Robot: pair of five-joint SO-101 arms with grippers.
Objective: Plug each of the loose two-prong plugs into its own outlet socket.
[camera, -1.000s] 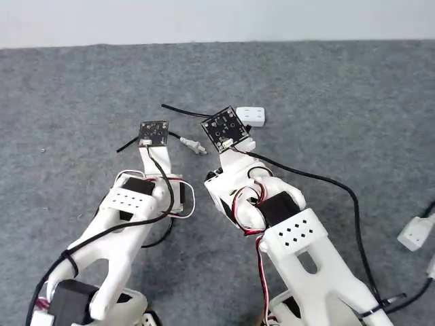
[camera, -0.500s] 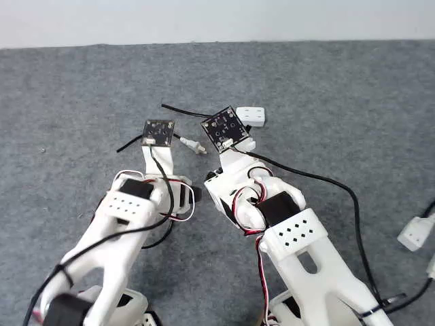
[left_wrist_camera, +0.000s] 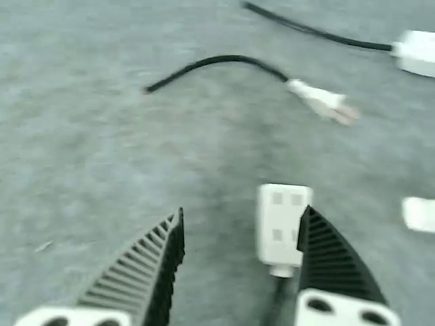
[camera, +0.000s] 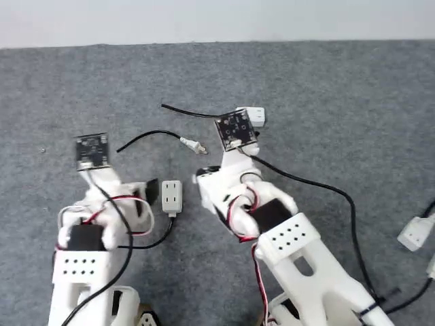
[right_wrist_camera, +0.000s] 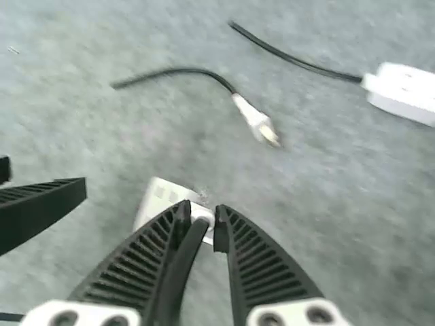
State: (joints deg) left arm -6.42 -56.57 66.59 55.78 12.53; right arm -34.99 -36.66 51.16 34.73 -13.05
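left tool [left_wrist_camera: 242, 212] spread, socket [left_wrist_camera: 279, 221] beside | right tool [right_wrist_camera: 202, 206] pressed together | plug [right_wrist_camera: 255, 122] loose ahead

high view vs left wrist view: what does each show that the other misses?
High view adds the white left arm and right arm, plus a small white connector at the table's right side. Left wrist view adds the ribbed inner faces of the left gripper, jaws open. Both share the grey tabletop, the white rectangular outlet block on its black cord, the loose white two-prong plug on a black cable, and a second white outlet block.
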